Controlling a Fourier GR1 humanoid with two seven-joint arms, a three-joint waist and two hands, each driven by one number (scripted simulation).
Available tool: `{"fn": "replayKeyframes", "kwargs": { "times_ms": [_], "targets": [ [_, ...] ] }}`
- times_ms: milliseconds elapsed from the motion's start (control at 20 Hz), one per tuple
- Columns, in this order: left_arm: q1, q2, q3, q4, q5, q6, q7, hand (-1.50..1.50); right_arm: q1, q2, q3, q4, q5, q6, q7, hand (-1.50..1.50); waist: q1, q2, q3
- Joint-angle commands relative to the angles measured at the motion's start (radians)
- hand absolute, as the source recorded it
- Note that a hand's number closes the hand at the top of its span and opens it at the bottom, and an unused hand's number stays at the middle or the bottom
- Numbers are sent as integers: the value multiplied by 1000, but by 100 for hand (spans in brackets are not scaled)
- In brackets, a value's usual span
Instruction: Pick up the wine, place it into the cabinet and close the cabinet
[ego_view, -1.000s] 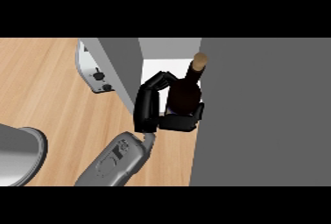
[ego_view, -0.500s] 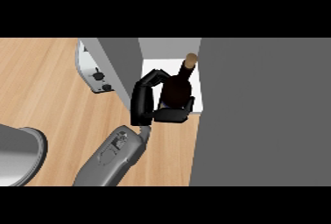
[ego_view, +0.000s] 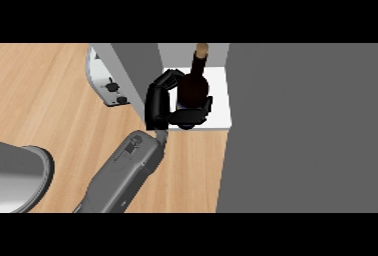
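Observation:
The wine bottle (ego_view: 196, 82) is dark with a tan cork top and stands upright over the white floor of the open cabinet (ego_view: 220, 100). My left hand (ego_view: 166, 102) is shut on the bottle's lower body, with the fingers curled round its left side and the thumb across its near side. The grey forearm (ego_view: 122, 172) comes up from the lower edge. The bottle's base is hidden by the hand, so I cannot tell whether it touches the cabinet floor. My right hand shows nowhere.
A wide grey panel (ego_view: 303, 130), the cabinet's door or side, fills the right of the view. A grey cabinet wall (ego_view: 136, 65) stands left of the opening, with a silver appliance with knobs (ego_view: 107, 82) beside it. A grey round vessel (ego_view: 22, 175) lies at the lower left on the wooden counter (ego_view: 52, 110).
My left hand has carried the bottle further away from me, deeper into the cabinet opening, and the forearm has stretched after it.

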Motion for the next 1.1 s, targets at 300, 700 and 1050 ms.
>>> {"fn": "replayKeyframes", "kwargs": {
  "times_ms": [300,700,1050],
  "targets": [
    [-155,0,102,226,70,-98,-25,150,-5,8,-4,-82,-68,-10,50,-150,-7,3,-1],
    [-230,0,120,384,98,-82,-98,150,52,5,-26,-105,-119,19,36,-150,-14,4,0],
    [-363,17,195,543,57,-79,-171,150,77,17,-29,-47,-98,59,-67,-150,-23,9,0]
  ]
}}
